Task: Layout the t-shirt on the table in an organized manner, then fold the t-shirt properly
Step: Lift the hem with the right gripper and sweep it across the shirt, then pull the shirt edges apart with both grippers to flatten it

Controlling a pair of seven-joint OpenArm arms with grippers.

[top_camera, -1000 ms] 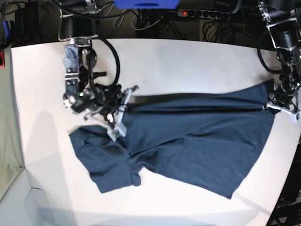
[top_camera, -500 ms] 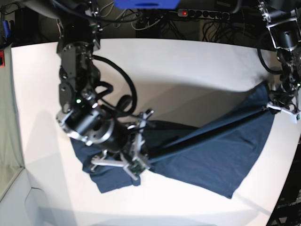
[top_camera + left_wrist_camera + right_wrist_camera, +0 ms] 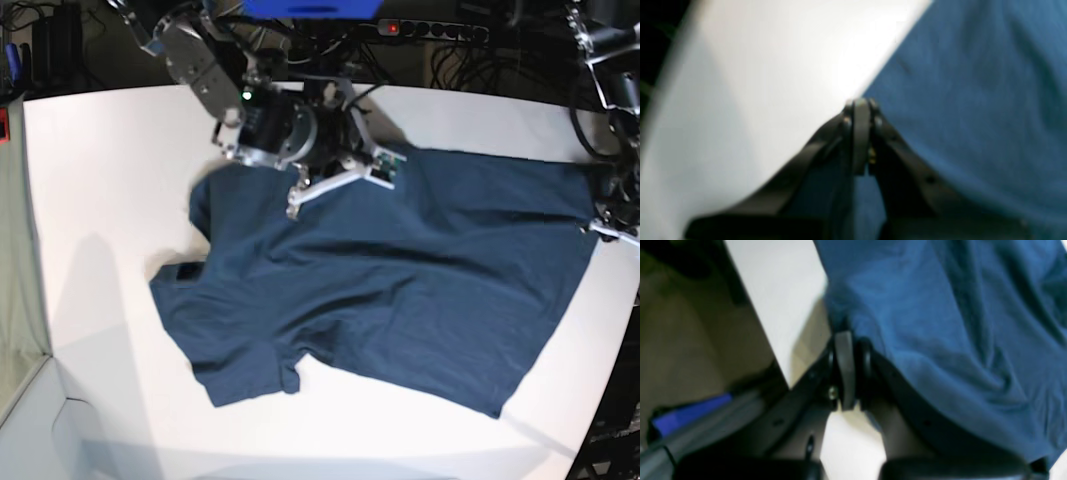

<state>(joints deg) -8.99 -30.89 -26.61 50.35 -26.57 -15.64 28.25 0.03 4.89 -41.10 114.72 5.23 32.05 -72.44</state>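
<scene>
- Over the last second your right arm swung the shirt's (image 3: 400, 290) far edge down toward the near side and then back up; the right gripper (image 3: 385, 165) now sits at the far side of the tabletop (image 3: 90, 150), a little right of centre in the base view, and the folded-over half has been opened out again.
- That gripper's jaws are pinched shut on the shirt's far edge; the right wrist view shows cloth (image 3: 940, 323) gathered at the closed tips (image 3: 845, 340).
- Judging by this, you are in the layout step: the body lies mostly flat across the middle of the tabletop, but the left end is bunched, with a sleeve (image 3: 245, 375) doubled near the near-left corner, so no fold is due yet.
- On the right, your left gripper (image 3: 610, 232) has kept its place at the tabletop's right edge, jaws closed on the shirt's far-right corner (image 3: 893, 66).
- Around the work: a power strip (image 3: 430, 30) and loose cables lie beyond the far edge, off the tabletop. Nothing else rests on the tabletop.
- In the way: only the right arm itself, which overhangs the shirt's far-left part.
</scene>
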